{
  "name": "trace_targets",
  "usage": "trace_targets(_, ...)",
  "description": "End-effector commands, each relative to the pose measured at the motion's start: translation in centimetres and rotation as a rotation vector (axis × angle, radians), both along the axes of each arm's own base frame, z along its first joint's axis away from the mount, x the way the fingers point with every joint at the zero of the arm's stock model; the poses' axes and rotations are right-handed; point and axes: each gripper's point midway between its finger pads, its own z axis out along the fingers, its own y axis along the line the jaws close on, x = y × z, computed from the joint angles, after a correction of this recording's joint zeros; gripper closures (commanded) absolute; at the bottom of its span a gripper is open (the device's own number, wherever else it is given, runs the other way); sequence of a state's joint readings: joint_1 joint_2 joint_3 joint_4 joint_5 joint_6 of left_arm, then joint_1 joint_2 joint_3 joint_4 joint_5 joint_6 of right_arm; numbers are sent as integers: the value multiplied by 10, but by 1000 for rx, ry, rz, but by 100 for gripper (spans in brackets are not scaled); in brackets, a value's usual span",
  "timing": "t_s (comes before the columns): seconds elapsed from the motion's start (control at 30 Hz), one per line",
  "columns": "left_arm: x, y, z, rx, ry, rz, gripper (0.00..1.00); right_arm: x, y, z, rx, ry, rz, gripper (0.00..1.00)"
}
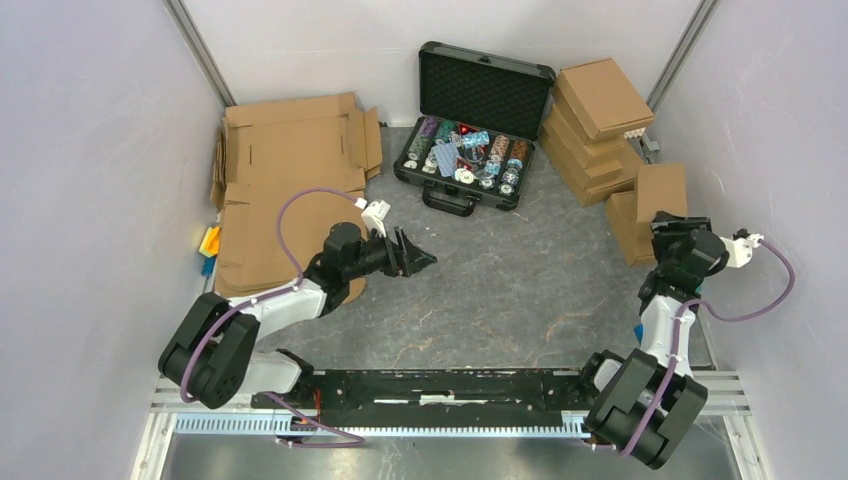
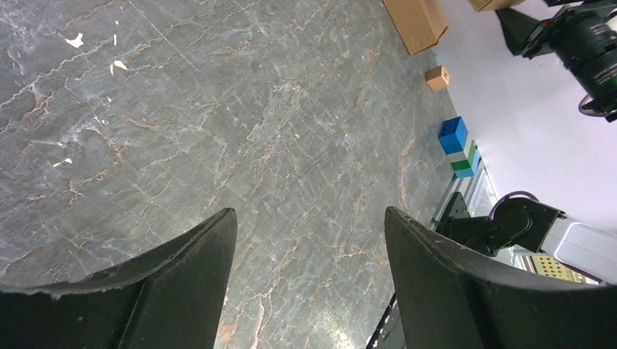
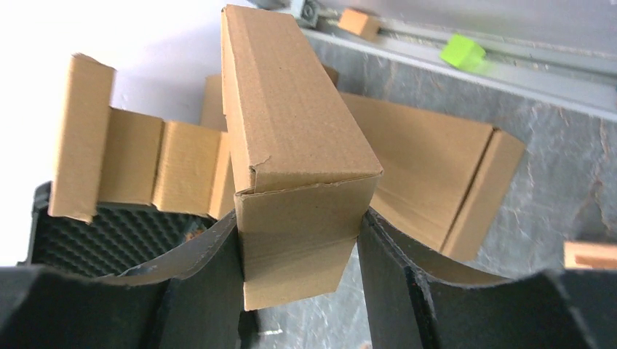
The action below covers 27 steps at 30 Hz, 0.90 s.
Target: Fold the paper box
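The small brown corrugated paper box, at three o'clock by the table's edge, is pinched at one end by the right gripper. So shallow a hold could crush the wall or let the box twist free. The left gripper hangs spread and empty near centre. Count: one held box, one open black foam-lined case at twelve, and at least four stacked brown folded boxes at one.
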<state>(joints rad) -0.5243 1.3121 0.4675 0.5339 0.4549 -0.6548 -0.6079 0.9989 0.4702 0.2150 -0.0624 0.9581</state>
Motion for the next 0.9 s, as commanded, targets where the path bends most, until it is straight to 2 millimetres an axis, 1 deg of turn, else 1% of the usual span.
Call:
trace_targets(0.0,3,-5,3,-14,-15,-10,20,19,-16,60,-107,-176,-43,53)
trace_targets(0.1,4,-4,2,-11,-17,-2,20,37,-15,55,-62,-192,5,53)
trace_targets(0.13,4,-3,1,-8,-20,5,20,43,-13,58,-63,-213,26,53)
trace_targets(0.2,5,-1,2,0,-32,14,20,53,-10,57,-59,-227,41,54)
trace_targets(0.3,6,1,1,11,-38,21,20,67,-9,47,-31,-224,48,53)
trace_targets(0.4,7,1,0,18,-43,24,20,84,-5,29,13,-217,87,52)
trace_targets(0.43,7,2,0,20,-44,25,20,88,-3,25,23,-222,105,50)
trace_targets(0.47,7,2,0,21,-47,26,20,91,-1,17,37,-216,117,45)
trace_targets(0.5,7,3,-2,27,-45,29,20,92,0,8,53,-199,118,34)
trace_targets(0.53,8,3,-2,29,-46,32,20,90,0,-3,75,-161,104,15)
trace_targets(0.57,9,3,-3,34,-46,32,20,86,-2,-12,85,-119,75,3)
trace_targets(0.6,9,4,-4,40,-47,34,20,80,-3,-19,89,-78,53,2)
trace_targets(0.63,9,4,-4,42,-47,36,20,75,-5,-22,85,-45,23,2)
trace_targets(0.7,9,4,-5,47,-47,38,20,59,-12,-30,99,41,-55,2)
trace_targets(0.73,9,5,-6,49,-46,38,20,53,-14,-31,103,71,-80,2)
trace_targets(0.8,10,5,-5,48,-48,39,20,34,-17,-37,129,175,-145,2)
trace_targets(0.87,10,5,-4,53,-50,40,20,13,-16,-43,153,289,-191,2)
